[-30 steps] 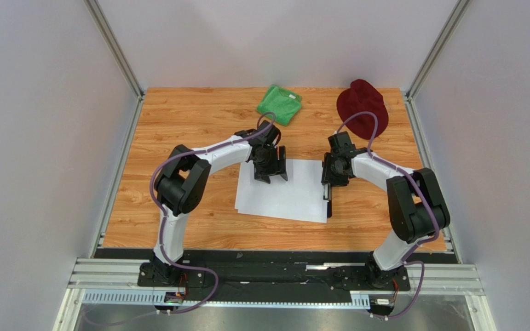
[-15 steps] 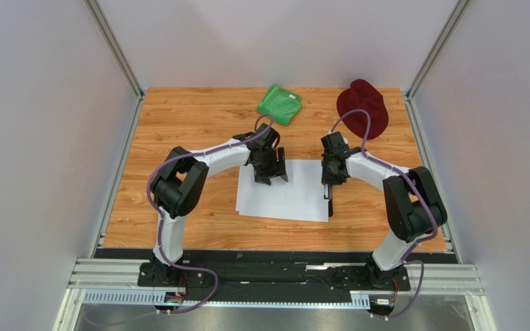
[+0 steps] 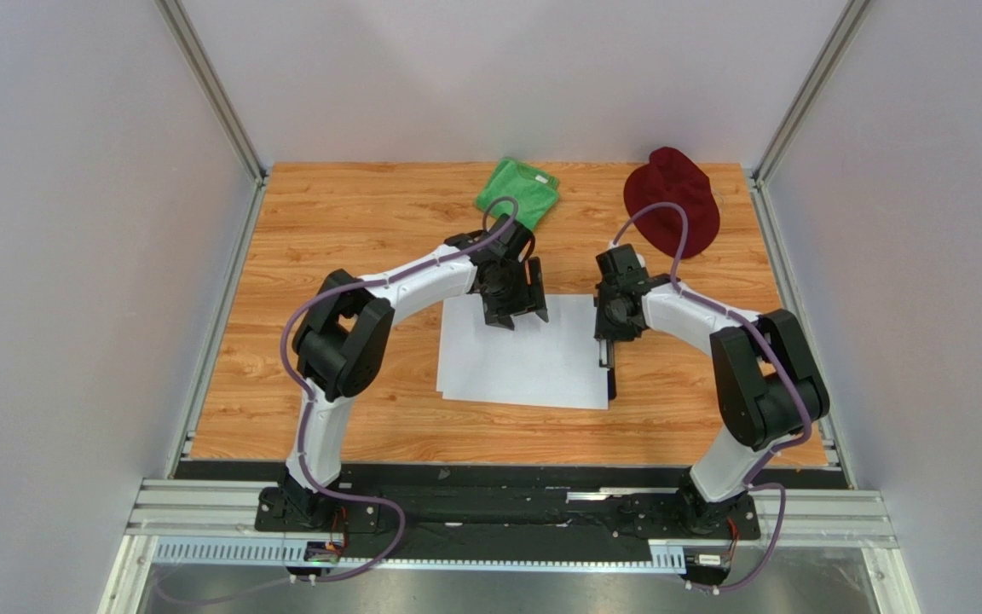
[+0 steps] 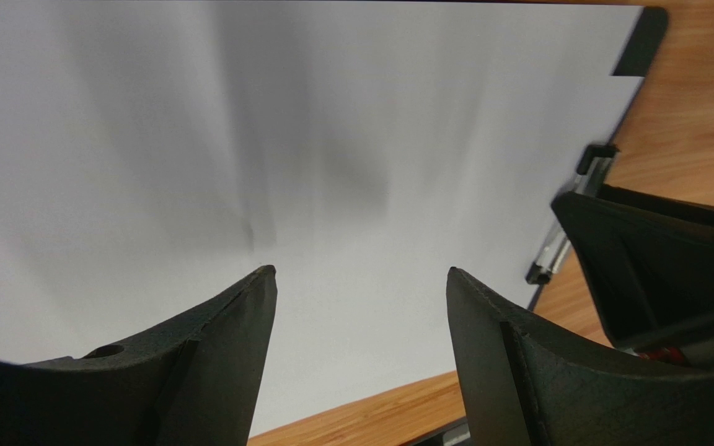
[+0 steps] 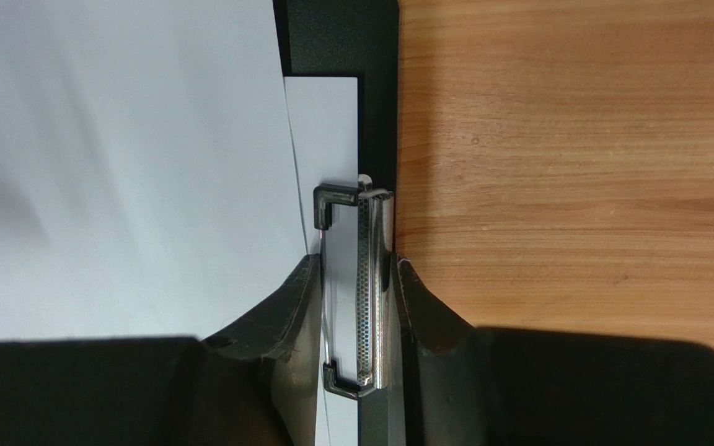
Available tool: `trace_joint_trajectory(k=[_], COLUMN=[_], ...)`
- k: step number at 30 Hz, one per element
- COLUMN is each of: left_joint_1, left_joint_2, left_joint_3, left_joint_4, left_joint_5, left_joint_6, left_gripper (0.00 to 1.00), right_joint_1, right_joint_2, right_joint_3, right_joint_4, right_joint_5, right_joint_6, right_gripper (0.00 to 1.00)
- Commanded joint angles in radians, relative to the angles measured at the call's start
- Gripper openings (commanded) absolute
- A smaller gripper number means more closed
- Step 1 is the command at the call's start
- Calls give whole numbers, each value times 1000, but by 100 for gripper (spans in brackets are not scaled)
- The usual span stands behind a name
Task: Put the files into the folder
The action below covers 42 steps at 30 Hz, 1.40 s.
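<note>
The files, white sheets (image 3: 522,365), lie stacked on the folder, whose black edge (image 3: 609,381) shows only along their right side. My right gripper (image 3: 606,337) is shut on the folder's silver clip (image 5: 367,279), one finger on either side of it (image 5: 359,265). One sheet's edge (image 5: 323,130) lies under the clip, on the black board (image 5: 333,32). The upper sheets (image 5: 128,167) end just left of the clip. My left gripper (image 3: 515,311) is open and empty above the far part of the sheets (image 4: 286,158), jaws wide apart (image 4: 361,274). The clip (image 4: 570,232) shows there too.
A green cloth (image 3: 518,192) lies at the back middle of the wooden table (image 3: 330,243). A dark red hat (image 3: 670,200) lies at the back right. Metal frame posts and grey walls bound the table on both sides.
My left gripper has moved right and toward the far edge of the sheets. The right gripper shifted slightly left early on and has stayed on the clip.
</note>
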Motion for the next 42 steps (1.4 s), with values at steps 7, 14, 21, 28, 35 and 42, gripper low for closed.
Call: trace_joint_trajectory(k=[7,14,21,28,35,42], left_joint_1=[11,13,3,-20,-36,-53], left_joint_2=[86,85,91,119,151,175], left_joint_3=[-74,-65,-47,-2,21,59], left_joint_4=[-5,-19,-39,-36,-26,-22], left_joint_5=[3,9,29,65,85,105], left_joint_6=[-65,-29,-1,-18,-36,-47], left_gripper=[76,75,75,76,75,75], right_joint_1=[-92,-182,-188,-188,-186,-179], right_joint_2=[-111,-128,-145,-137,-157,-160], right_joint_3=[-218,-280,-293,-312,-324,-342], right_joint_4=[356,453,510,548,560,568], right_joint_5=[-401,-595,-638,-644,-642,-624], right_joint_6=[87,116,104,123,120,109], right_gripper=[0,0,0,0,0,0])
